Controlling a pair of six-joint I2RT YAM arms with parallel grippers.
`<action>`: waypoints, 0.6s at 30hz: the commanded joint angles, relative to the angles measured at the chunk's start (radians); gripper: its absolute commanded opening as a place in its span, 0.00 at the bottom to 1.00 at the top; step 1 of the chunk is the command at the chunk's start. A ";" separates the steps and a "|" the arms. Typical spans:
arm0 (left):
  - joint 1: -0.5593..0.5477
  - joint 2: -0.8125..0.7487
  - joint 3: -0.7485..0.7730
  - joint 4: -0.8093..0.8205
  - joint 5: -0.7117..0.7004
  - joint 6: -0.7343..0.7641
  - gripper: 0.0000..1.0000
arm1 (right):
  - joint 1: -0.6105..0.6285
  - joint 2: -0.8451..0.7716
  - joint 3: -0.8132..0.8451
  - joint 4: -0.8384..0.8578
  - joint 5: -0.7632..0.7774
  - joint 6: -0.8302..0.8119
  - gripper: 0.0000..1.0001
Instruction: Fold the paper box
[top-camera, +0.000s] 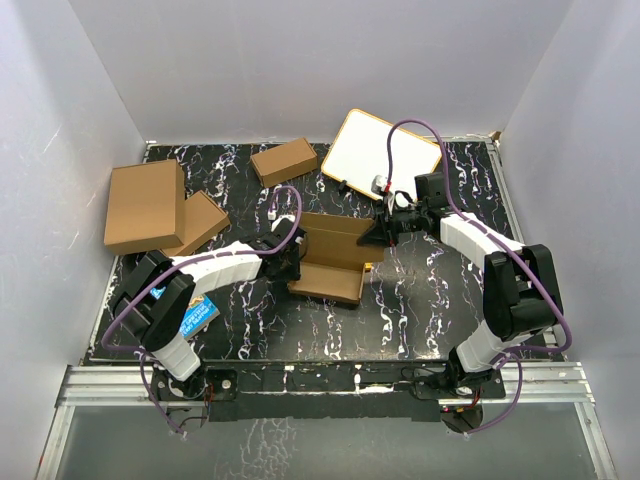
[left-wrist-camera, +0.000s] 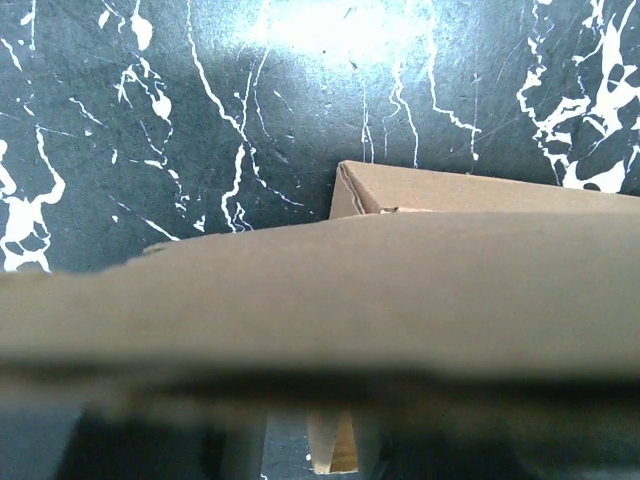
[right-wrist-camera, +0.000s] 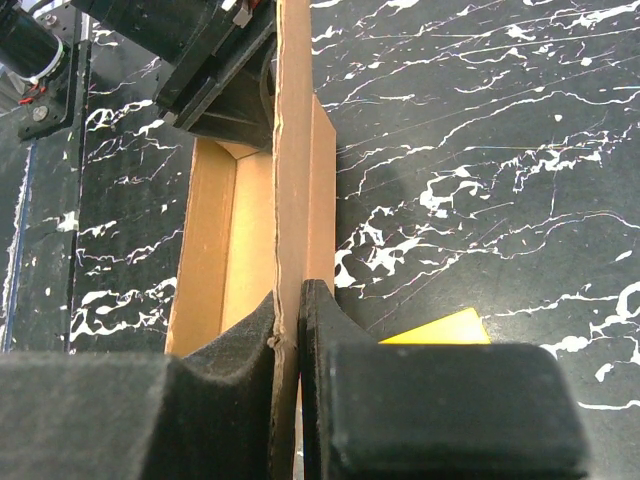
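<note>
packet (top-camera: 200, 312): one, blue, flat, beside the left arm
right gripper (right-wrist-camera: 288, 330): foam pads pinch one upright box wall
left gripper (top-camera: 290, 256): at the box's left side; fingers slightly open
paper box (top-camera: 335, 268): one, brown corrugated, part-folded, mid-table
cartons (top-camera: 145, 205): three, plain brown, far left
board (top-camera: 385, 152): one, white, wood-framed

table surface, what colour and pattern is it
The table is black with white marble-like veining; the right wrist view shows it best.
</note>
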 joint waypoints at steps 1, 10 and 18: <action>-0.028 -0.039 0.036 -0.034 -0.003 0.062 0.31 | 0.008 -0.015 0.010 0.074 -0.053 -0.017 0.08; -0.028 -0.023 0.069 -0.011 -0.013 0.089 0.42 | 0.010 -0.016 0.009 0.075 -0.051 -0.018 0.08; -0.032 -0.032 0.069 0.001 -0.033 0.106 0.43 | 0.011 -0.014 0.008 0.077 -0.049 -0.018 0.08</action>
